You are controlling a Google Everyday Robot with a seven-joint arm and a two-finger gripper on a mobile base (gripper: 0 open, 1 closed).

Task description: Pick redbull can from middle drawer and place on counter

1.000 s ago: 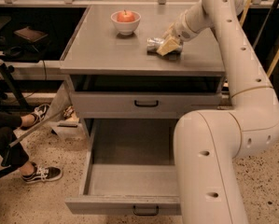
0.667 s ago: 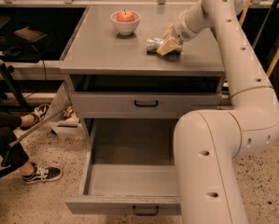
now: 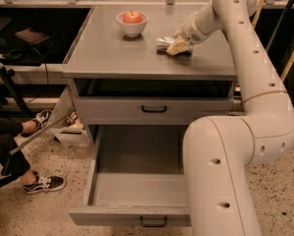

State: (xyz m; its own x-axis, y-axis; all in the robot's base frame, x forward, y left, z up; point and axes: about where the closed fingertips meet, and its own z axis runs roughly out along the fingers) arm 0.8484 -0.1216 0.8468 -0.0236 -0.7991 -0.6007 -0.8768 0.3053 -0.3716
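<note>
The redbull can (image 3: pixel 163 44), a small crinkled piece of shiny silver metal, is lying on its side on the surface (image 3: pixel 112 55), a broad matte grey top, towards its right front part. The cream-coloured pincer (image 3: pixel 178 46) is resting low at the can's right end and touching it; how far it is open cannot be told. The arm (image 3: pixel 257 77), smooth, rounded and off-white, is curving up along the right side. A round white bowl (image 3: pixel 132 28) is sitting near the rear left of the surface, well apart from the can, and is cradling a red apple (image 3: pixel 132 17). Below, the middle drawer (image 3: pixel 136 193), deep grey metal with a black bar handle, is standing pulled out, under the closed upper drawer front (image 3: pixel 117 110).
</note>
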